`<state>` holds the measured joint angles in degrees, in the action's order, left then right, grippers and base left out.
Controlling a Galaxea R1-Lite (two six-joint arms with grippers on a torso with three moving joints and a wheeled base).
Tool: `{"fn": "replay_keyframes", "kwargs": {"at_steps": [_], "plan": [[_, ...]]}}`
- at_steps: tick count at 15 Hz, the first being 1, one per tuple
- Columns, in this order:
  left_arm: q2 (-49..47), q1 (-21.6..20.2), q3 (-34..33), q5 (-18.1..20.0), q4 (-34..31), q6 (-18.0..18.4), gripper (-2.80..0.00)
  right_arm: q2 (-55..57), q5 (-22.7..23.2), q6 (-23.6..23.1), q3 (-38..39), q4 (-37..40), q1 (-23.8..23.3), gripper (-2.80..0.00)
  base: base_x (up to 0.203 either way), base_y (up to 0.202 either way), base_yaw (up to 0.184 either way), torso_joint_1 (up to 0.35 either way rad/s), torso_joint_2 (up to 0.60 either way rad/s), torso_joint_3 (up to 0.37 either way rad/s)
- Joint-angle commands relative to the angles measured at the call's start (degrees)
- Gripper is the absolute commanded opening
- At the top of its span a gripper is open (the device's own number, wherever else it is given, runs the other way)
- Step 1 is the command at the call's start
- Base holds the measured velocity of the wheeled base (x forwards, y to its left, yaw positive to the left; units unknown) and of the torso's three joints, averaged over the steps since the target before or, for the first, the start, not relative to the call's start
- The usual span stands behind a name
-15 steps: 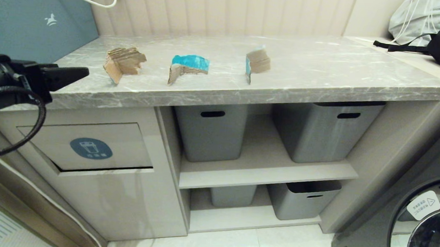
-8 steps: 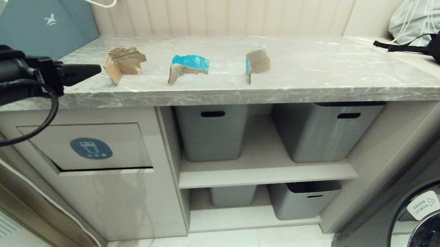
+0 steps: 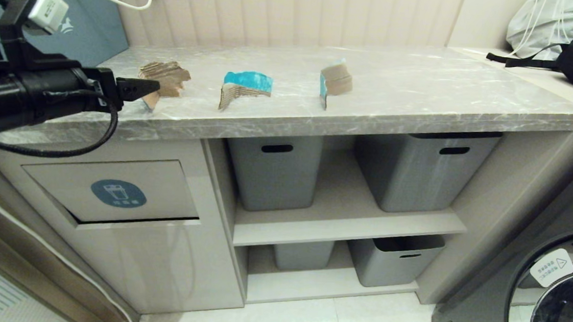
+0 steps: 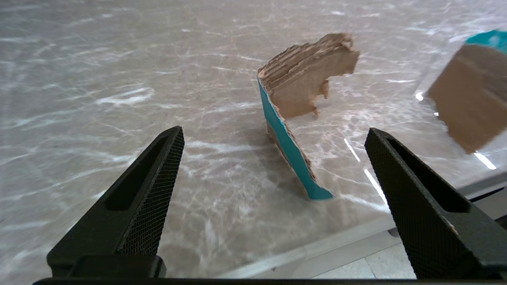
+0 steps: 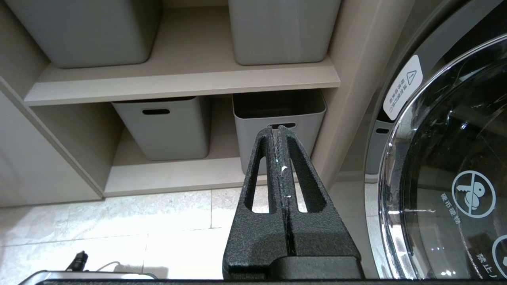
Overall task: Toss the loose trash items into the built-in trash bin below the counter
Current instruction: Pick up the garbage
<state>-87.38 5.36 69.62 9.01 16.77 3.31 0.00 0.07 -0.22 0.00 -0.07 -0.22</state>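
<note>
The right gripper [image 5: 279,132] is seen pointing toward 12 o'clock, its two fingers pressed together. Beyond the tips an open grey bin [image 5: 277,118] is seen on the lower shelf [image 5: 166,174]; a second bin [image 5: 162,124] with a slot handle sits at 10 o'clock. Two more bins are seen on the upper shelf [image 5: 182,77]. A washer door [image 5: 443,178] is seen at 3 o'clock, pale floor tiles [image 5: 119,233] at 8 o'clock.
</note>
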Motion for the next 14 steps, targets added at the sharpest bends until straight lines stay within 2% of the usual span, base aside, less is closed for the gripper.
{"fn": "replay_keyframes", "kwargs": {"at_steps": [1, 12, 13, 14], "plan": [[-3.2, 0.0, 1.3, 0.0, 0.1, 0.0, 0.0, 0.0, 0.0, 0.0, 0.0, 0.0, 0.0, -2.8, 0.0, 0.0, 0.0, 0.0, 0.0, 0.0], [-10.4, -0.4, 8.3, -0.3, 0.5, 0.0, 0.0, 0.0, 0.0, 0.0, 0.0, 0.0, 0.0, -2.8, 0.0, 0.0, 0.0, 0.0, 0.0, 0.0], [-10.5, -0.4, 8.2, -0.2, 0.5, 0.0, -2.8, 0.0, 0.0, 0.0, 0.0, 0.0, 0.0, -2.8, 0.0, 0.0, 0.0, 0.0, 0.0, 0.0], [-10.8, -0.4, 8.3, -0.2, 0.6, 0.0, -2.8, 0.0, 0.0, 0.0, 0.0, 0.0, 0.0, -2.8, 0.0, 0.0, 0.0, 0.0, 0.0, 0.0]]}}
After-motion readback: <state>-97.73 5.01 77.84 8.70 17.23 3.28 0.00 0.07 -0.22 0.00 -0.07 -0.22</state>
